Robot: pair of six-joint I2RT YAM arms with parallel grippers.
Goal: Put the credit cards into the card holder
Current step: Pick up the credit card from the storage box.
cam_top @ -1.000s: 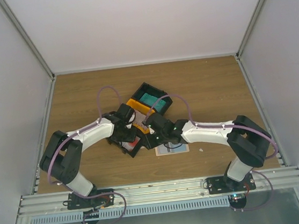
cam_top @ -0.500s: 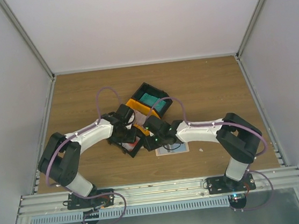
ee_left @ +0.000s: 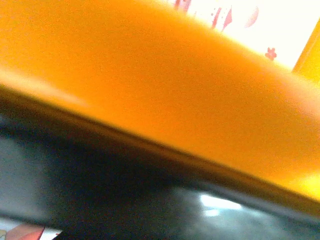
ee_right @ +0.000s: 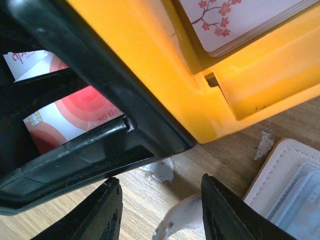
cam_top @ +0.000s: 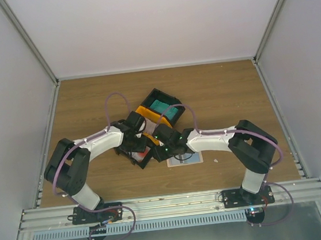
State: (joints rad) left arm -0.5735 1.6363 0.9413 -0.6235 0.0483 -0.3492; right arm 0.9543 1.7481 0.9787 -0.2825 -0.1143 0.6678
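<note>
Left end effector nearer "NO."-marked card [ee_right: 75,114]

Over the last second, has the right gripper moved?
Yes. The right gripper has shifted downward, measured against the unmoved trays.

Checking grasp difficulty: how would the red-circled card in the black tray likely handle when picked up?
The red-circled card looks thin and flat, so probably light, fairly stiff, and hard to pinch. Its smooth printed face may slip. The black tray walls crowd it, likely limiting finger room.
</note>
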